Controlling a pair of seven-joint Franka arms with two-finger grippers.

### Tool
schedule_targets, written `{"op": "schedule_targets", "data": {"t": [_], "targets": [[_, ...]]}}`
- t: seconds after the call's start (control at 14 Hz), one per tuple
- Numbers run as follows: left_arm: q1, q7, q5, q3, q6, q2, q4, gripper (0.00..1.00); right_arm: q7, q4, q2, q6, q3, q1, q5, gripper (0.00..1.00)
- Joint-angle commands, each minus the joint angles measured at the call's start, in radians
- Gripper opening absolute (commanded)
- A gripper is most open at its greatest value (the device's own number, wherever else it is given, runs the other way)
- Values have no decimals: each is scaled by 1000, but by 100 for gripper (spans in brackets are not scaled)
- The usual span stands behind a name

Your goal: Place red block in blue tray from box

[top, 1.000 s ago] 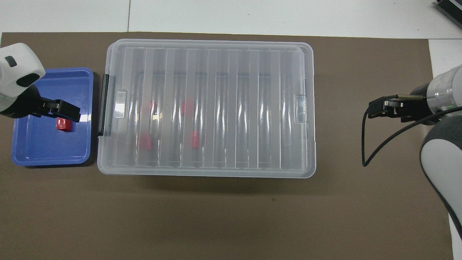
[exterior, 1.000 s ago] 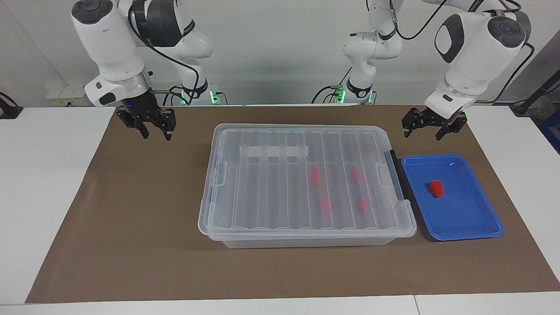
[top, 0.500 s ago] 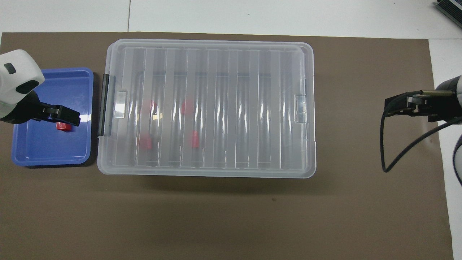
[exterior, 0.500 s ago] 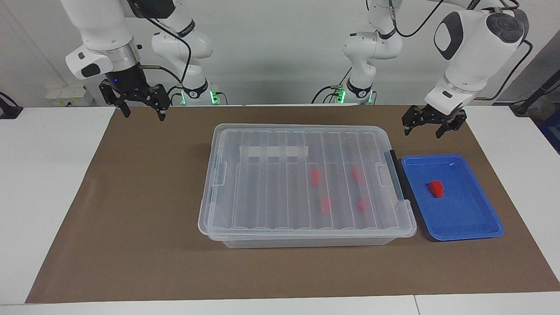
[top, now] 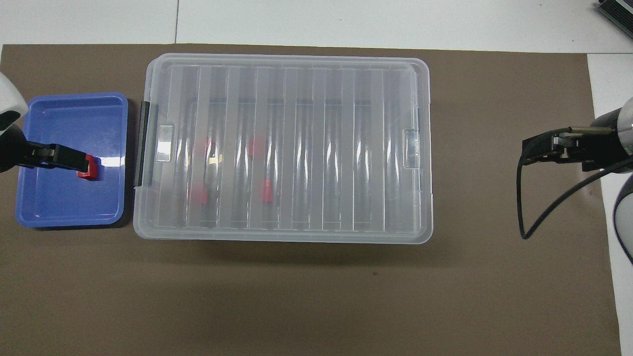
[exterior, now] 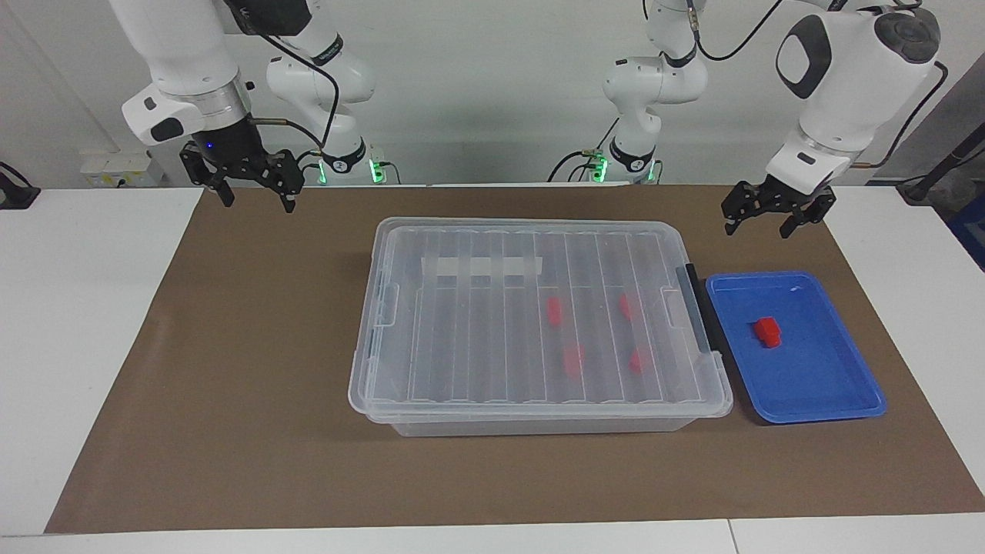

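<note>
Nearest the robots, both grippers hang clear of the work: the left gripper (exterior: 777, 215) over the mat by the blue tray (exterior: 854, 406), the right gripper (exterior: 248, 185) over the mat's other end, fingers spread, empty. Farther out, the red block (exterior: 767, 332) rests in the tray; the box (exterior: 539, 323) is lidded. Risk: a careless return pass could knock the tray. The white label (exterior: 482, 266) shows no legible writing.

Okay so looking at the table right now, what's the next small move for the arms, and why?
Probably none beyond parking. One red block already lies in the blue tray, the box has its lid on with four more red blocks inside, and both grippers hang open and empty: the left gripper above the mat by the tray, the right gripper over the mat's other end. I'd retract the left arm.
</note>
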Motion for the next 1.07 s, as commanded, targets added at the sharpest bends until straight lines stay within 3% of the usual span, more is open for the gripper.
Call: {"op": "schedule_targets", "data": {"t": [0.0,1.0], "targets": [[23,7,-14,-14,-44,-7,54,100,9,-17,-10,-5,8,-13,5,100],[40,1,-17,-11,-34,-10,36,100,-26,-30,-18,-22,5,-14,5,100]]}}
